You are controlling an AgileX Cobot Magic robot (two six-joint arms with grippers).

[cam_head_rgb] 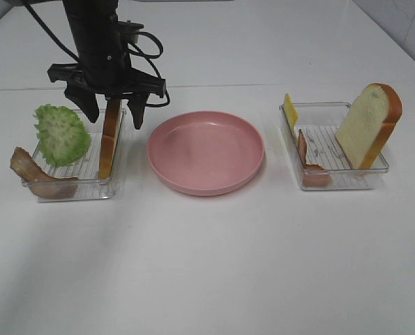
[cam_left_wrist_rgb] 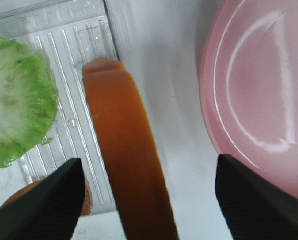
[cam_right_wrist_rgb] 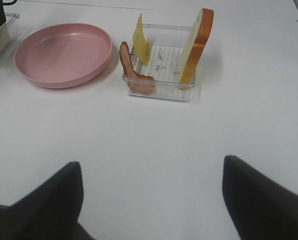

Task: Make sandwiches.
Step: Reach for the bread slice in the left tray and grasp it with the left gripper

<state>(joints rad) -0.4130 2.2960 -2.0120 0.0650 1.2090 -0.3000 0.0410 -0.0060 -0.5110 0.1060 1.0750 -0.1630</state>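
Note:
No stacked sandwich shows; the parts stand apart in two trays. In the left clear tray [cam_head_rgb: 71, 187] a bread slice [cam_head_rgb: 109, 143] stands on edge beside green lettuce [cam_head_rgb: 62, 134] and a bacon strip [cam_head_rgb: 34, 173]. My left gripper [cam_head_rgb: 115, 120] is open, its fingers straddling the top of that slice. In the left wrist view the slice's orange crust [cam_left_wrist_rgb: 123, 150] runs between the open gripper [cam_left_wrist_rgb: 150, 165], with lettuce [cam_left_wrist_rgb: 13, 110] beside it. My right gripper [cam_right_wrist_rgb: 151, 210] is open and empty over bare table, out of the high view.
The round pink plate [cam_head_rgb: 206, 150] sits empty in the middle, and shows in both wrist views [cam_left_wrist_rgb: 259, 90] [cam_right_wrist_rgb: 63, 52]. The right clear tray [cam_head_rgb: 343, 174] holds yellow cheese [cam_head_rgb: 289, 110], a bacon strip [cam_head_rgb: 305, 150] and a standing bread slice [cam_head_rgb: 369, 125].

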